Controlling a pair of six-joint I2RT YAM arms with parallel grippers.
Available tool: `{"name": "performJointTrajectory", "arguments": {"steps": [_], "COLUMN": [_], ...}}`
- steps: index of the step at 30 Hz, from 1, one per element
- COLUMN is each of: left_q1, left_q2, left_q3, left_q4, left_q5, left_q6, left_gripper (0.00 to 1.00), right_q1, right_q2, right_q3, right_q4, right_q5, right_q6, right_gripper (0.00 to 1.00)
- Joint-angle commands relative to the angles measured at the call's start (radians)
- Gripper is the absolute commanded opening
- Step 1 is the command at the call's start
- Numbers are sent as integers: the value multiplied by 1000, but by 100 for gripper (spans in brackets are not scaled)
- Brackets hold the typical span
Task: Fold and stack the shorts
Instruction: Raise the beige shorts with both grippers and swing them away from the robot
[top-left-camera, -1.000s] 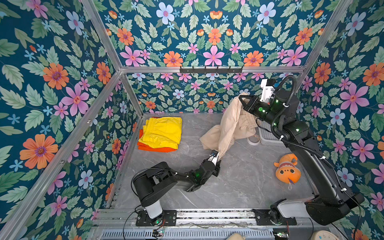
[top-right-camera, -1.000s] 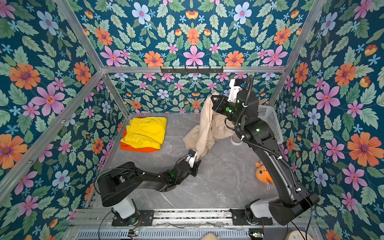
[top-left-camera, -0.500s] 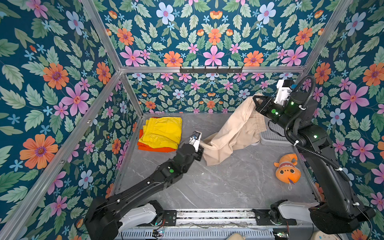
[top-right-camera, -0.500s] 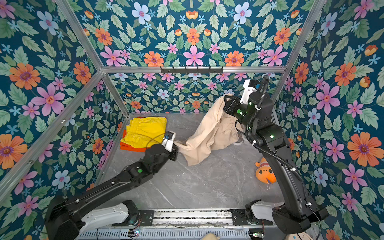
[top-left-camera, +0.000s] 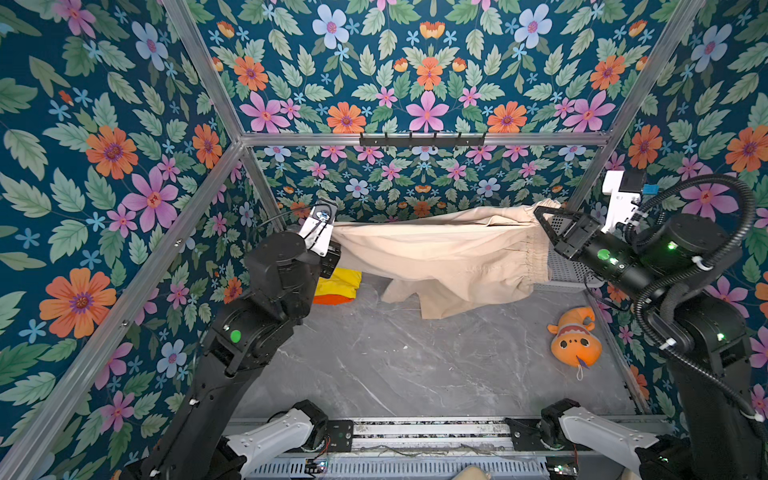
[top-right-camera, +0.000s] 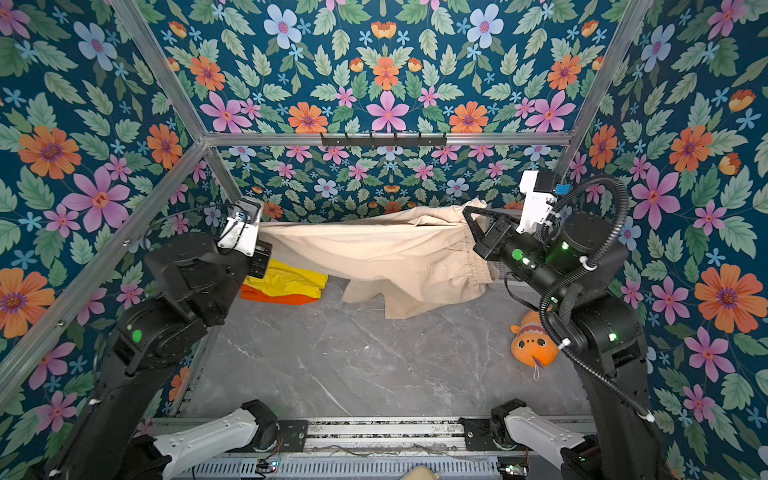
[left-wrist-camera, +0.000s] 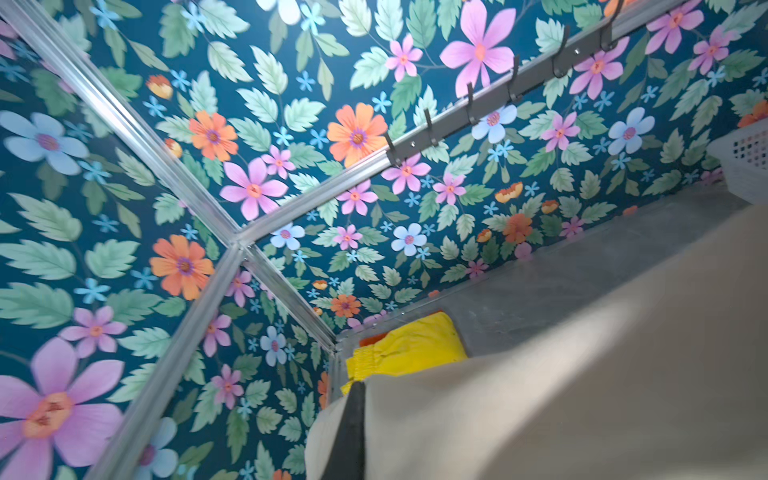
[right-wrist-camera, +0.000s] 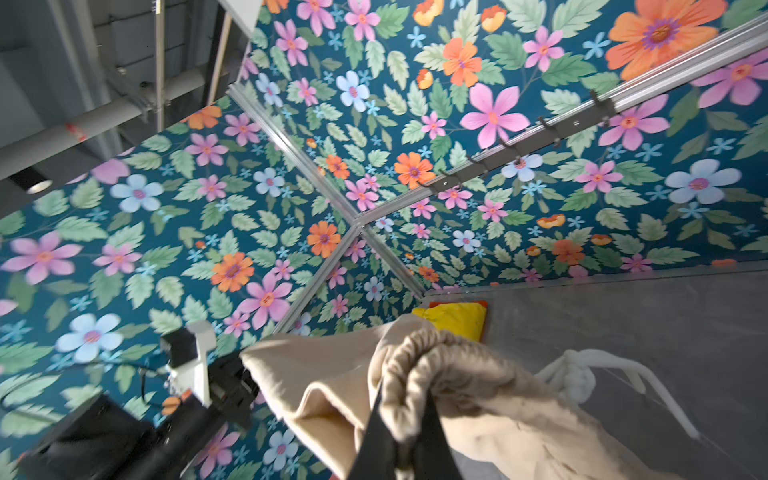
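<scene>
Soft beige shorts (top-left-camera: 440, 257) taut; ruched elastic waist clamped in right pincer (top-left-camera: 542, 216).

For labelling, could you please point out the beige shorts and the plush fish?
beige shorts (top-left-camera: 449, 257), in a top view, mid-fabric.
plush fish (top-left-camera: 575, 340), in a top view, orange face.

Beige shorts (top-left-camera: 449, 253), yellow shorts (top-left-camera: 337, 281), orange shorts (top-left-camera: 331, 300), grey marbled table (top-left-camera: 415, 365)

Both black arms are reaching upward with elbows bent, wrists high and spread wide apart. The left end effector (top-left-camera: 333, 246) is pointing toward the back wall and the right end effector (top-left-camera: 541, 216) is pointing left and back, each clamping one end of the beige shorts (top-left-camera: 436, 253).
</scene>
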Motion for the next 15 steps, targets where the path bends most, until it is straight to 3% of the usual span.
{"name": "performJointTrajectory", "arguments": {"steps": [1,5,9,15], "left_q1": [2,2,18,301], "left_q2": [3,13,61,220], "left_q3": [71,74,54,70], "left_q4": [-86,-90,-66,-18], "left_q5": [-86,-123,-92,227], "left_q6": [101,130,136,133], "left_gripper": [0,0,0,0], "right_q1": [0,0,0,-48], "right_q2": [-29,-71,-19,152], "right_q3": [13,-43,-86,-128], "right_q4": [-31,-69,-93,57], "right_q5": [-129,-60,-6,-47], "right_q6": [8,0,-11,42], "right_gripper": [0,0,0,0]}}
